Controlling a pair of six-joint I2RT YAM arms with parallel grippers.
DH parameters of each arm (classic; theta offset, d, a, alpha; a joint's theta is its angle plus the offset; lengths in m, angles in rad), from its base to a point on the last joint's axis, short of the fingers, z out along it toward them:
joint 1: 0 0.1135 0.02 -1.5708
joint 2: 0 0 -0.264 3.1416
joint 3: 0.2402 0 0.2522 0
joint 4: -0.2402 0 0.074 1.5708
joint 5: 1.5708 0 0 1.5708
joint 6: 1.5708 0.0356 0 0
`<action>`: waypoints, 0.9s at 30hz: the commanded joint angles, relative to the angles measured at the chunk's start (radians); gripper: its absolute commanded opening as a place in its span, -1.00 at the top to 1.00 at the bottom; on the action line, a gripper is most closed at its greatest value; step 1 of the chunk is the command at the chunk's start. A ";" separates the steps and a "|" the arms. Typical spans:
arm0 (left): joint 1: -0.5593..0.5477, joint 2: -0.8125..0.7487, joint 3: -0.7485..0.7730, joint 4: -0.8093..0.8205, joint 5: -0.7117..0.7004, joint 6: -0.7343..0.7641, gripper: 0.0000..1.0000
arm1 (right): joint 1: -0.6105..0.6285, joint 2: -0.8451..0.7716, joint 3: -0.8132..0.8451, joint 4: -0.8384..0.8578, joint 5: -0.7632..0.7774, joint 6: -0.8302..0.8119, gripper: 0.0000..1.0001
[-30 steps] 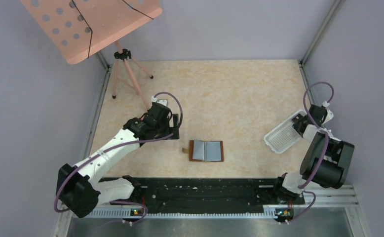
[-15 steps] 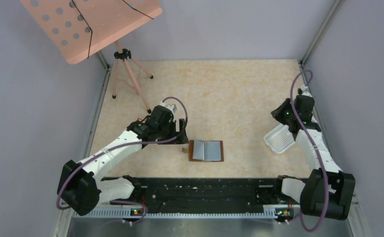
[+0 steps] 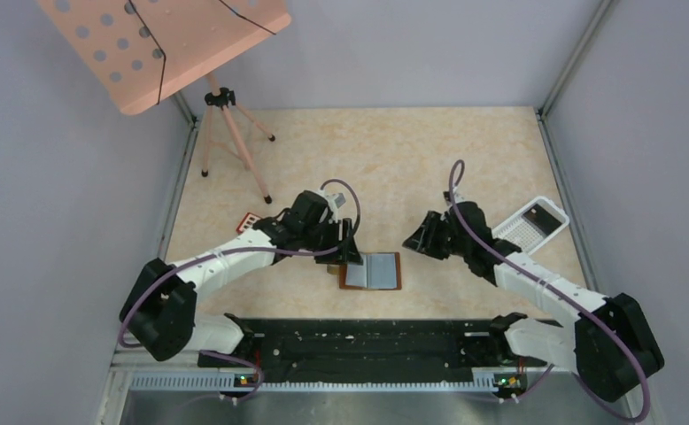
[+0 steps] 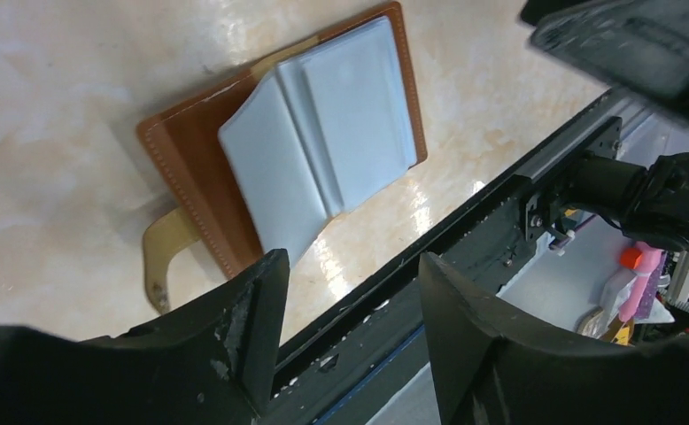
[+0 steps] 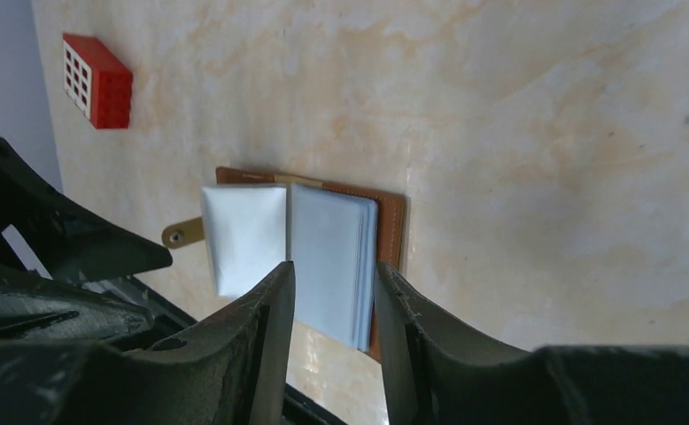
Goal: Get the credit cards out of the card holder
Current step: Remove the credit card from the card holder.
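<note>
**A:** What is shown overall?

**B:** A beige marbled table (image 3: 429, 159) is seen from above, enclosed by grey walls. A pink perforated music stand (image 3: 159, 44) is set at the far left corner. Two white-and-black arms are stretched inward from the near edge. A white perforated tray (image 3: 531, 221) is laid at the right, just behind the right arm.

**A:** Where is the card holder placed?

**B:** The card holder (image 3: 372, 271) is laid open and flat on the table, close to the middle of the near edge. Its blue-grey inside is turned up, framed by a brown rim. Whether cards are kept in its sleeves cannot be told.

**A:** How are the hands held?

**B:** The left hand (image 3: 350, 251) is poised at the holder's left edge with its fingers parted and nothing gripped. Contact with the holder cannot be told. The right hand (image 3: 414, 239) is held near the holder's far right corner, apart from it. Its fingers are parted by a narrower gap, and nothing is gripped.

**A:** What smaller things are seen?

**B:** A red block (image 3: 250, 219) with a grid face is partly hidden beside the left arm. A small brown tab (image 4: 166, 252) is seen at the holder's left side.
</note>
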 commanded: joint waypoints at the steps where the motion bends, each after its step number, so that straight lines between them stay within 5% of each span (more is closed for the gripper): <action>1: -0.026 0.044 0.014 0.130 0.038 -0.049 -0.16 | 0.078 0.053 -0.035 0.148 0.001 0.074 0.21; 12: -0.027 0.193 -0.038 0.186 0.000 -0.059 0.33 | 0.143 0.136 -0.100 0.301 -0.043 0.126 0.16; 27: -0.027 0.207 -0.107 0.202 -0.031 -0.056 0.35 | 0.225 0.307 -0.070 0.342 -0.022 0.144 0.16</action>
